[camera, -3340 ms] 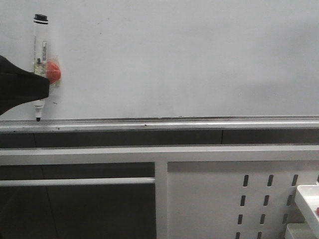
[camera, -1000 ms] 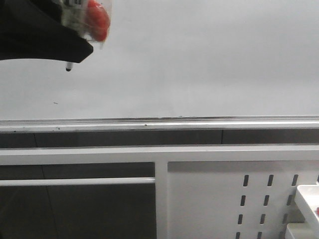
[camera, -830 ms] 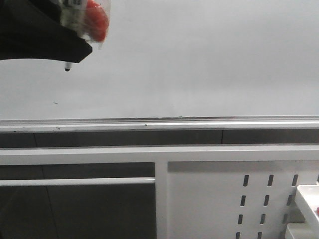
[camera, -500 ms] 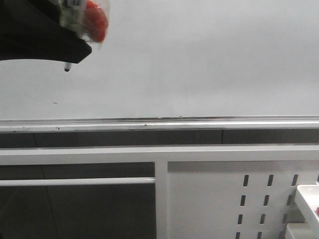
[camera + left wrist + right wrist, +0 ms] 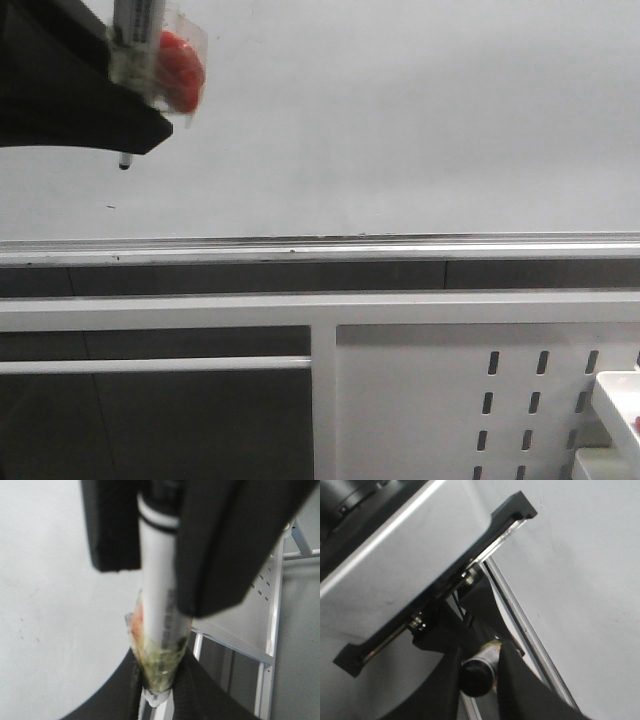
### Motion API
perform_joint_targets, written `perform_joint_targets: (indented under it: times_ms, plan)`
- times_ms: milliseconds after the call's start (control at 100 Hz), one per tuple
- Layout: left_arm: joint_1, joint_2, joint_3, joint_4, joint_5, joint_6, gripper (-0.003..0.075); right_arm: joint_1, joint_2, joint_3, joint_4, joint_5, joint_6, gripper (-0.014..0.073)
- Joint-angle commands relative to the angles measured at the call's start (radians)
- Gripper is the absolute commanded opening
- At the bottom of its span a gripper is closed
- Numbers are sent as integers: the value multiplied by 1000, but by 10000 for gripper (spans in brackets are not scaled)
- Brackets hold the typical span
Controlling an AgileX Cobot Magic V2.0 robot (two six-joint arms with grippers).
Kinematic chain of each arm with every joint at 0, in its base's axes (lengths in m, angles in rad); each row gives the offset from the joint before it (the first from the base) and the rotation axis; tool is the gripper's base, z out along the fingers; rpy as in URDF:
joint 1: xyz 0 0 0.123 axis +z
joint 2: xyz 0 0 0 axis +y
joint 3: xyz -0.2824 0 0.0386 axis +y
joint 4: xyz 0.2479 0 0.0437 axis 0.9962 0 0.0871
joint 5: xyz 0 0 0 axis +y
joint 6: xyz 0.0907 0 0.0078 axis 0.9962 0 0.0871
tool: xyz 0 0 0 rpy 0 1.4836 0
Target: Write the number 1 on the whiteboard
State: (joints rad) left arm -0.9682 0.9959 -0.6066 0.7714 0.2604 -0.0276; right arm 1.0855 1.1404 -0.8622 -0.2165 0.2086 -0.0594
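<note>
The whiteboard (image 5: pixel 400 120) is plain pale grey, with a silver rail (image 5: pixel 330 247) along its lower edge. No number 1 stroke shows on it, only a tiny dark speck (image 5: pixel 110 207). My left gripper (image 5: pixel 130 90) is at the board's upper left, shut on a white marker (image 5: pixel 135 30) with a red lump (image 5: pixel 178 62) taped to it. The marker tip (image 5: pixel 124 163) points down, out in front of the board. In the left wrist view the gripper (image 5: pixel 160 680) clamps the marker barrel (image 5: pixel 157 595). My right gripper (image 5: pixel 479 672) is at the black top end of the same marker.
Below the rail runs a white frame beam (image 5: pixel 320 310) with a white metal panel with slotted holes (image 5: pixel 430 400) at lower right. A white box (image 5: pixel 615 400) sits at the right edge. My right arm is out of the front view.
The left gripper lifted the marker from near the rail to the board's upper left. In the last half second the tip shifted slightly left and down.
</note>
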Motion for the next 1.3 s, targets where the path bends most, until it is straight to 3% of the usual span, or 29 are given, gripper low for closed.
perform_joint_targets:
  times_ms: [0, 250, 320, 470, 560, 780, 940, 1050, 1160, 1290]
  plan:
    - [-5, -16, -38, 26, -89, -5, -20, 6, -5, -28, 43, 0, 19, -76]
    - [-5, -29, -38, -44, -91, -15, 5, 4, -7, -28, -44, 29, 19, -76]
    - [-5, -54, -38, -114, -91, -15, 104, -6, -18, -28, -57, 62, 19, -67]
    - [-5, -136, -38, -229, -89, -15, 436, -48, -62, -28, -84, 98, 19, -68]
    - [-5, -204, -38, -258, -87, -15, 498, -68, -102, -28, -126, 87, 19, -68]
    - [-5, -371, -38, -268, -37, -15, 459, -86, -179, -12, -249, 49, 19, -67]
    - [6, -506, -34, -259, 198, -170, 193, -86, -223, 34, -392, 44, 19, -43]
    - [33, -626, 0, -209, 242, -280, 53, -86, -245, 75, -526, 70, 59, -45]
    - [50, -750, 39, -162, 243, -341, 13, -86, -263, 103, -696, 83, 211, -45]
    - [57, -864, 77, -152, 254, -390, 11, -86, -268, 103, -946, 113, 540, -45]
